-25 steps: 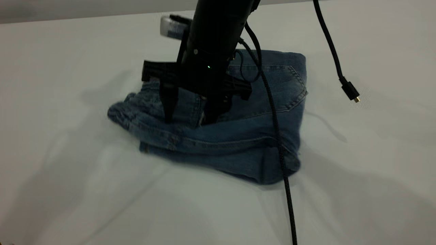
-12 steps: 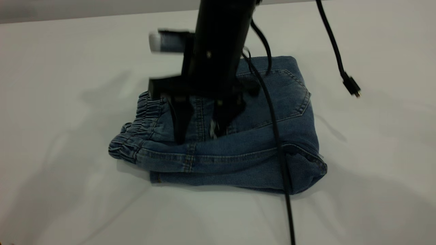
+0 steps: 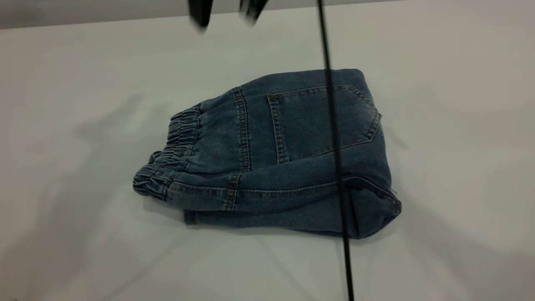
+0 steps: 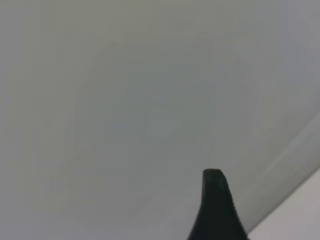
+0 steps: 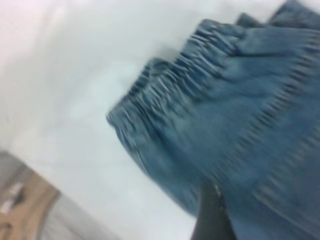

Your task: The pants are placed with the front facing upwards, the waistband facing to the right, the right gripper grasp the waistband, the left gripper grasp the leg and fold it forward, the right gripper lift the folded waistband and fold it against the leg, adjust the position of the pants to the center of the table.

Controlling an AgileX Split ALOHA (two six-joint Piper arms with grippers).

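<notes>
The blue denim pants (image 3: 288, 167) lie folded into a compact bundle on the white table (image 3: 83, 104), patch back pocket (image 3: 322, 117) facing up. The gathered waistband (image 3: 177, 144) is at the bundle's left end. My right gripper (image 3: 225, 10) hangs high above the far left of the pants, at the exterior view's top edge; it is open and holds nothing. Its wrist view looks down on the waistband (image 5: 170, 87) and the denim (image 5: 265, 125). My left gripper (image 4: 215, 205) is off to the side, away from the pants.
A black cable (image 3: 334, 146) hangs down in front of the pants, crossing the pocket and the right fold. The table's far edge (image 3: 104, 19) runs along the top. A wooden floor strip (image 5: 20, 205) shows past the table edge.
The right gripper was down on the pants beside the waistband and has lifted straight up, nearly out of view. The pants shifted and flattened earlier and now lie still.
</notes>
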